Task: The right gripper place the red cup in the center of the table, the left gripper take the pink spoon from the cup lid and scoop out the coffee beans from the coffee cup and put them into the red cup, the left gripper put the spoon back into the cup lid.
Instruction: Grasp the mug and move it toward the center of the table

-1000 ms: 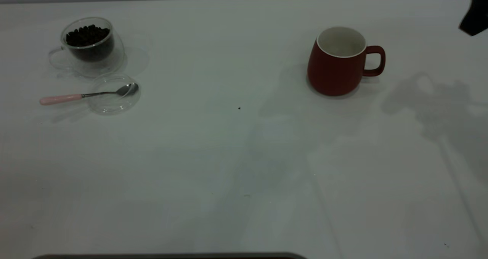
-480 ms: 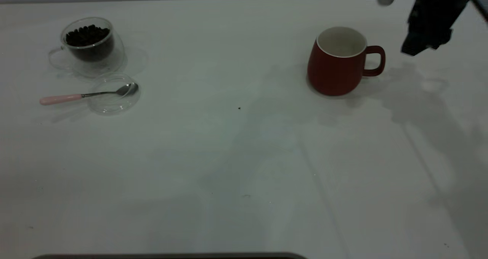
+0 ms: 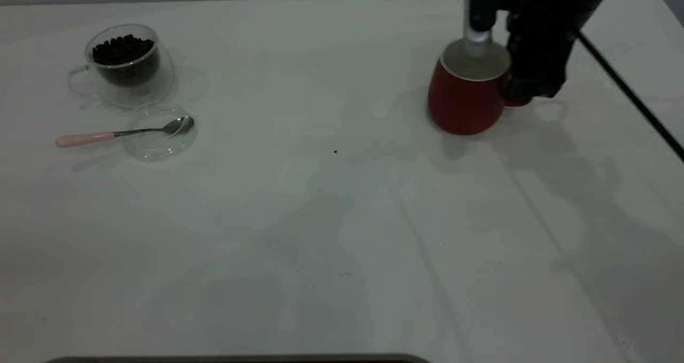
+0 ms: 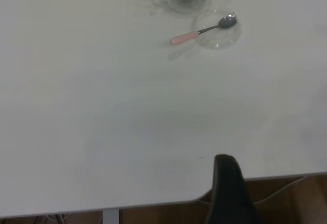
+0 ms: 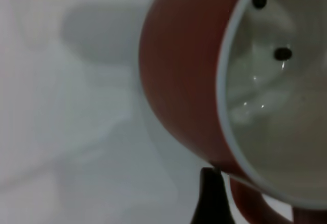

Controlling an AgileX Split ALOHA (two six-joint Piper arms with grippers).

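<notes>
Red cup about to be gripped, nothing yet completed

The right gripper [image 3: 526, 82] is placed at the red cup [image 3: 465, 103] handle, far right of the coffee cup [image 3: 127, 63]; it is open. Moving, scooping and spoon return remain.

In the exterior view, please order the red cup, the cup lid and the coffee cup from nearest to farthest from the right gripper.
1. Red cup, directly at the right gripper, at its handle side.
2. Cup lid, far left, holding the spoon bowl.
3. Coffee cup, far left, behind the lid.
</notes>
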